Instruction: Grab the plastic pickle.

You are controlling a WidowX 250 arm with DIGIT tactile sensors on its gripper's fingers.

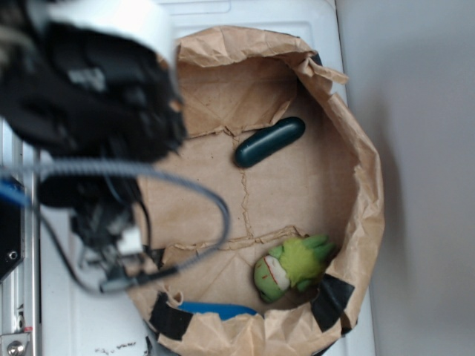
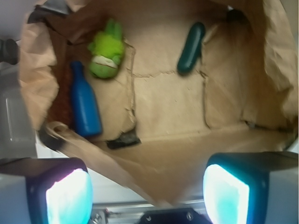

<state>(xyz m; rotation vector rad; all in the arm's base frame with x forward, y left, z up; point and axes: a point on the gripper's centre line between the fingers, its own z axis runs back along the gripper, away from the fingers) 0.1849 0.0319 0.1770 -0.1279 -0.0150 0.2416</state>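
bright, even light in both views. the arm (image 1: 89,96) is badly blurred up close (wrist view soft too). claw (image 2: 147,196) pads glow washed-out.

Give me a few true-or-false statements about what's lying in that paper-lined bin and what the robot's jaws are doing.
1. The plastic pickle lies on the brown paper, apart from the other things. True.
2. The jaws are clamped on the pickle. False: the gripper is open, holds nothing and is well short of it.
3. The green plush toy lies next to the blue bottle. True.
4. The pickle stands upright on one end. False: it lies flat.
5. The bottle is red. False: it is blue.
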